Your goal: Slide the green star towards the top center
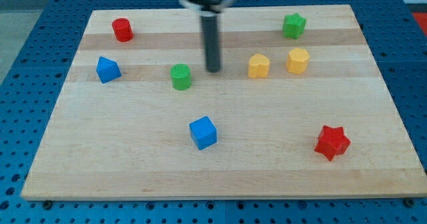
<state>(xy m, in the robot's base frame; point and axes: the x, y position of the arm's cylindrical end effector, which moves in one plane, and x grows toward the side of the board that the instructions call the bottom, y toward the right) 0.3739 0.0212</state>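
Note:
The green star (293, 25) sits near the view's top right of the wooden board (133, 164). My tip (213, 70) is at the end of the dark rod, near the board's upper middle. It stands well to the left of the green star and below it, not touching it. The tip is just right of a green cylinder (181, 77), with a small gap between them.
A red cylinder (122, 29) is at the top left and a blue block (107, 69) below it. Two yellow blocks (259, 66) (298, 61) lie right of the tip. A blue cube (203, 132) is at lower centre and a red star (332, 142) at lower right.

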